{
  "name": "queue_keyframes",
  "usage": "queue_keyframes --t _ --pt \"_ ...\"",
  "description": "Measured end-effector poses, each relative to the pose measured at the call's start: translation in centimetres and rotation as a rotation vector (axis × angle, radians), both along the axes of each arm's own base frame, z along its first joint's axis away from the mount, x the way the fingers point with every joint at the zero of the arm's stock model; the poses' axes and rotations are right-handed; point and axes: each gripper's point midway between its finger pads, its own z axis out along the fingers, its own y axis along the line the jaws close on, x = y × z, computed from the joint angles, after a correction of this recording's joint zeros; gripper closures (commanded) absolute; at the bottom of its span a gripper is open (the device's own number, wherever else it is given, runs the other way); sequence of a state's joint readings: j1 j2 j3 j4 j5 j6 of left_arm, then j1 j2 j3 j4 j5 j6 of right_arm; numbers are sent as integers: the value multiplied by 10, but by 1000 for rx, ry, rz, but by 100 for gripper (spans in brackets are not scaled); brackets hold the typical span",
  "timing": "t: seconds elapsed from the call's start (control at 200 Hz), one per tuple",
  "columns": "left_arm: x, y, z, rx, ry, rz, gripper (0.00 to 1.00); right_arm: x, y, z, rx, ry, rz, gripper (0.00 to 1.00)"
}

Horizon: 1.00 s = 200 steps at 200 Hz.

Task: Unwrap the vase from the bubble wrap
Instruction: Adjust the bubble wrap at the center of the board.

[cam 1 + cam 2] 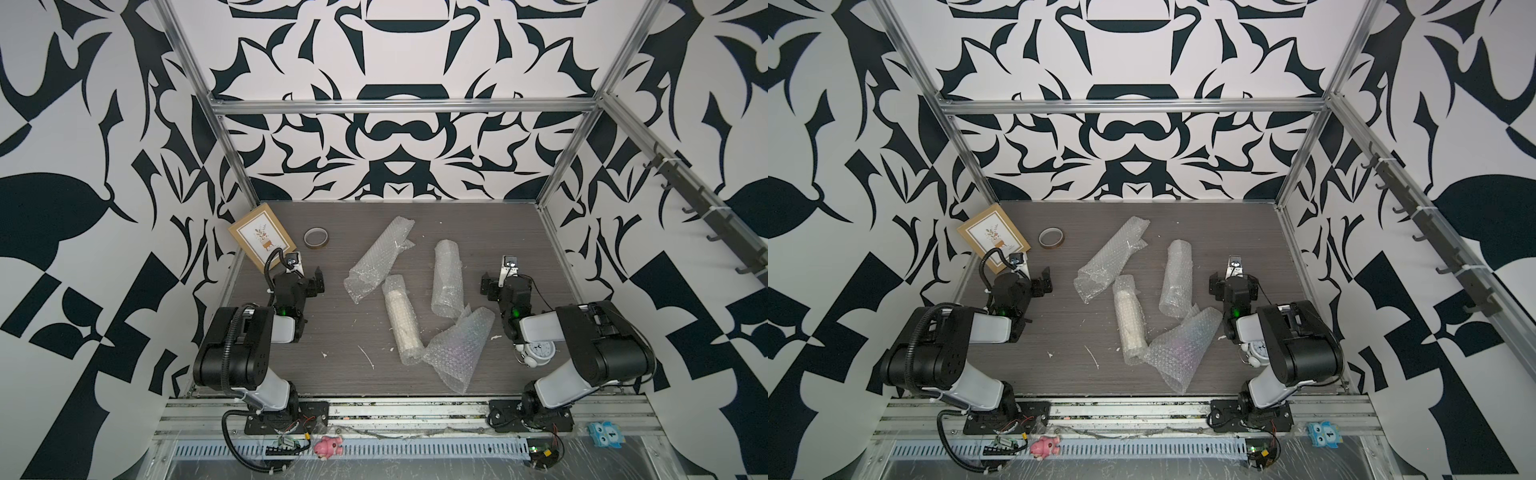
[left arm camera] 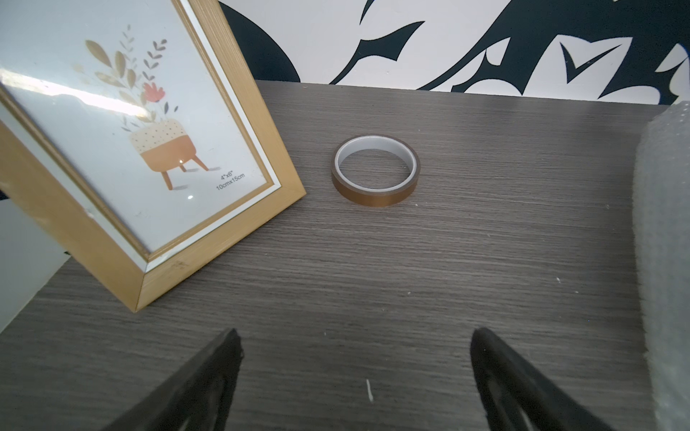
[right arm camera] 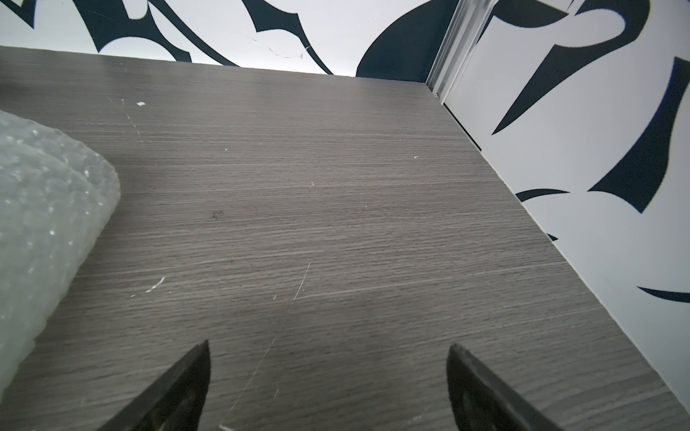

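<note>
Grey wood-grain tabletop [image 1: 332, 324] boxed in by black-and-white patterned walls [image 1: 395, 137]. Bubble wrap [image 1: 459, 349] mid-table in both top views, four separate pieces, all between the two arms. Vase [image 1: 402, 322] a cream cylinder on its side inside one see-through wrapped tube, long axis roughly front to back, wrap on all round, not yet off. Loose sheet [image 1: 1183, 345] curled and spread toward the front right, touching the near end of the wrapped vase. Rolled tube [image 1: 448, 282] just right of the vase, lower end against the loose sheet. Crumpled sheet [image 1: 380, 259] flattened, angled toward the back, near end just beside the far end of the wrapped vase. Left gripper [image 1: 313, 282] low over bare table left of the pile, well apart from it, released. Fingers [image 2: 201, 384] spread wide in left wrist view, nothing between them, blurred bubble wrap at the picture's edge. Right gripper [image 1: 489, 286] right of the rolled tube, near but not touching, likewise released. Fingers [image 3: 481, 395] wide over bare wood in right wrist view, empty. Tape roll [image 1: 316, 237] flat on the table beyond the left gripper. Picture frame [image 1: 262, 240] just left of the tape, propped in the back left corner. Alarm clock [image 1: 536, 348] white, partly hidden under the right arm. Pink toy [image 1: 328, 446] and blue owl toy [image 1: 602, 433] on the metal rail [image 1: 415, 451] in front of the table.
</note>
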<state>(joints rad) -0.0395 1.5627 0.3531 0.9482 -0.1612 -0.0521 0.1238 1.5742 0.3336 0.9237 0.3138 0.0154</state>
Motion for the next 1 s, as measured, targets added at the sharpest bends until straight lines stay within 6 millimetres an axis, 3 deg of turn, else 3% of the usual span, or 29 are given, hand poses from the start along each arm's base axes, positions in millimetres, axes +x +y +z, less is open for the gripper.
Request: queue_keyframes --t 1.0 --pt "0 -6 -1 32 5 -11 1 -1 1 -2 0 9 4 1"
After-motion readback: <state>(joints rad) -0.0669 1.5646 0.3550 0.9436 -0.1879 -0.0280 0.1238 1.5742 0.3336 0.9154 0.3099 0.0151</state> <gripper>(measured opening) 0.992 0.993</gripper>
